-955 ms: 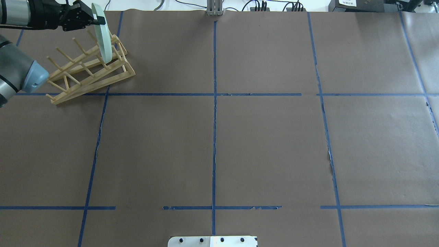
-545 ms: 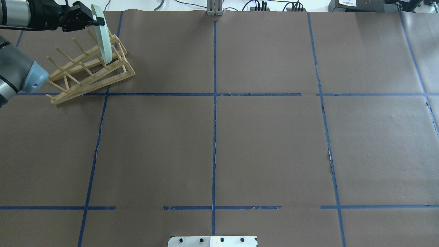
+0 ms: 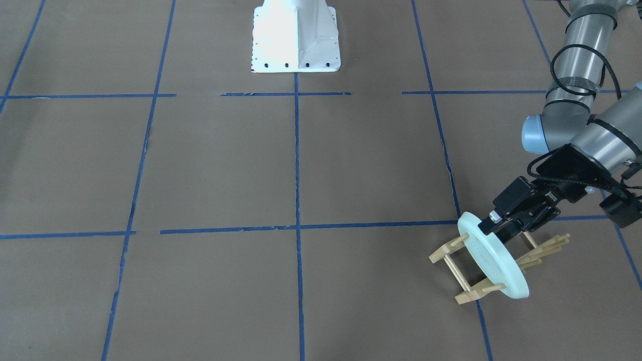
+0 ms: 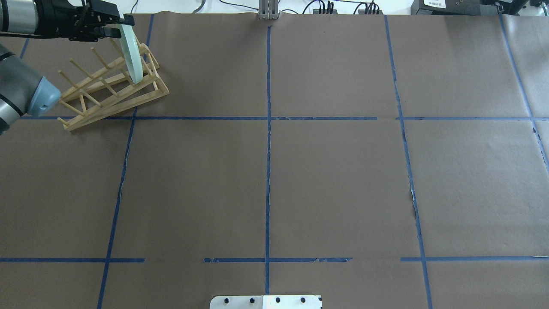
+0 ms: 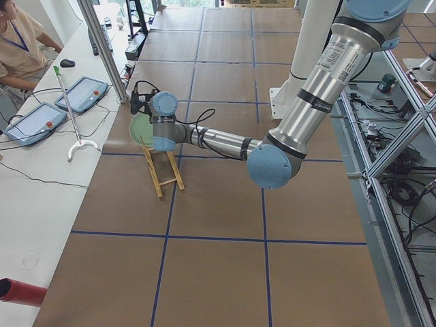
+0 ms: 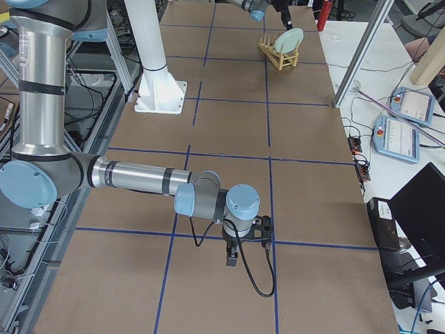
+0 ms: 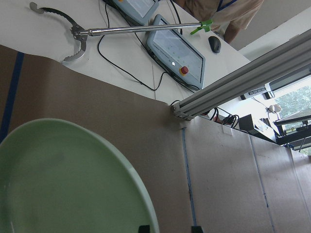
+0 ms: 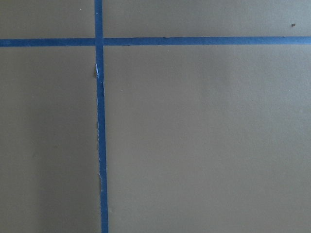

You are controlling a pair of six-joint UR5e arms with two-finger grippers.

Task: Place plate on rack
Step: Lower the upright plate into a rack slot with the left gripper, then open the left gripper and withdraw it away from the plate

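The pale mint-green plate [image 4: 133, 56] stands on edge between the pegs at the far end of the light wooden rack [image 4: 111, 92], at the table's far left. In the front-facing view the plate [image 3: 494, 265] leans in the rack [image 3: 476, 295]. My left gripper [image 4: 118, 25] is at the plate's top rim, with its fingers spread to either side of it. In the left wrist view the plate [image 7: 63, 184] fills the lower left and two fingertips [image 7: 144, 228] show apart. My right gripper [image 6: 243, 240] hangs over bare table far from the rack; I cannot tell whether it is open.
The white robot base [image 3: 296, 40] sits at the table's near-middle edge. A metal post [image 4: 268, 13] stands at the far edge. Control pendants [image 7: 177, 48] and cables lie on the white bench beyond the rack. Blue tape lines cross the brown table cover.
My left gripper's fingers have spread apart off the plate's rim. The plate has dropped slightly lower into the rack.
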